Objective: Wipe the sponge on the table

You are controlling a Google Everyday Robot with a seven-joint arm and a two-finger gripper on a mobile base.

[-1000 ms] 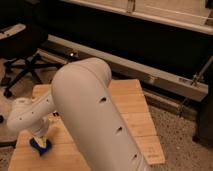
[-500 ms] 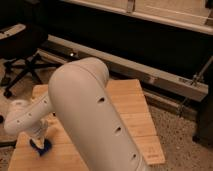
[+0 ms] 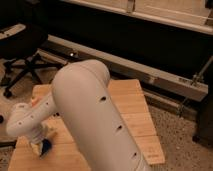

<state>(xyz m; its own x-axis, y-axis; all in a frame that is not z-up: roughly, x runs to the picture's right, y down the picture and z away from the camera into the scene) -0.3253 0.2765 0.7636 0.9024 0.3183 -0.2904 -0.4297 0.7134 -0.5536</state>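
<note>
The small blue sponge (image 3: 46,146) rests on the light wooden table (image 3: 133,107) near its front left corner. My gripper (image 3: 40,146) comes down onto it from the left and is shut on the sponge, pressing it to the planks. Only the sponge's right part shows past the gripper's tip. The thick white arm (image 3: 95,115) crosses the middle of the view and hides much of the table top.
A black office chair (image 3: 21,47) stands on its wheeled base at the far left. A long metal rail (image 3: 150,76) runs behind the table, in front of a dark wall. Speckled floor (image 3: 186,137) lies to the table's right.
The gripper has moved a little to the front and left, while the sponge has stayed in place. The big arm segment has shifted slightly with the gripper.
</note>
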